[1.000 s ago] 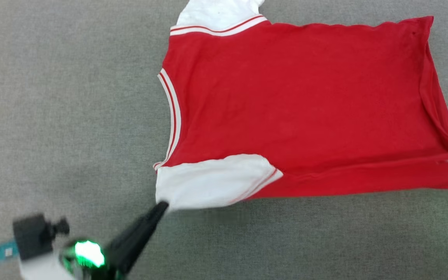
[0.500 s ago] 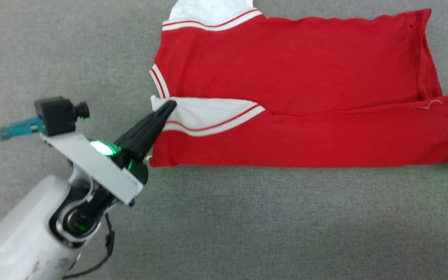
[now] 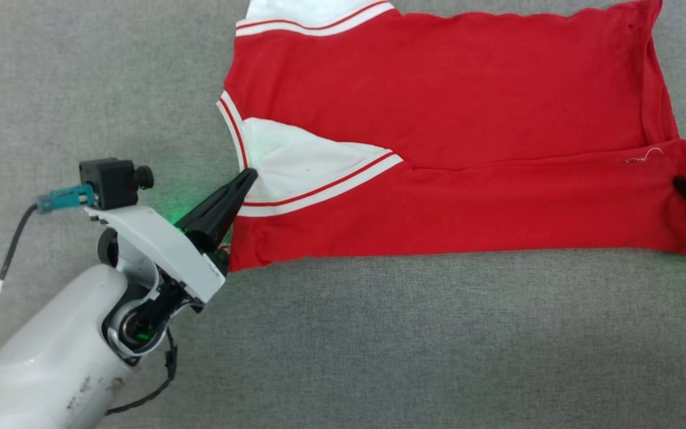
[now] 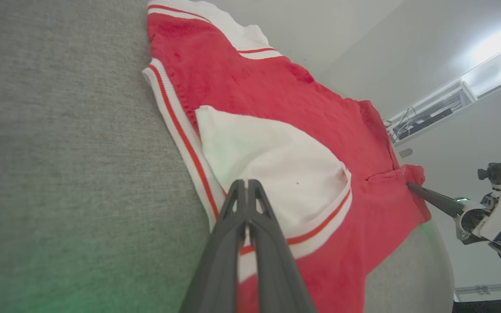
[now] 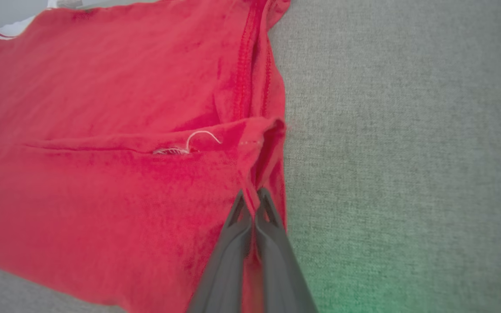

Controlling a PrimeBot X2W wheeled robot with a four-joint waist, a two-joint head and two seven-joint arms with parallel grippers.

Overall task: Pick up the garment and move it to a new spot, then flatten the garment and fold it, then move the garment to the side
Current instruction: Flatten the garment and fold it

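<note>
Since half a second before, both grippers had carried the near long side of the garment (image 3: 438, 107) further over its own body. The folded band now lay wider, and the white sleeve (image 3: 301, 164) was spread more fully on the red. The garment lay flat, plain red side up, on the grey cloth surface (image 3: 379, 339). The head view gave no edge or corner of that surface to place it by.

The left gripper (image 3: 246, 177) was at the neck end of the fold. Its fingers (image 4: 228, 234) were pressed together on the corner of the sleeve, beside the striped trim. The right gripper (image 3: 681, 185) was at the hem end. Its fingers (image 5: 233, 248) were closed on a pinch of red cloth that puckered toward the tips, just below a loose thread (image 5: 202, 135) at the seam.

I judged the step in hand to be the folding – the first lengthwise fold looked just laid down, and the move to the side was not yet done. The next move probably called for letting go of both pinches without dragging the thin cloth back. After that the far long side, with the other sleeve, would be taken and brought over evenly, both ends kept level. Nothing on the surface served as a container – only the garment lay there.
</note>
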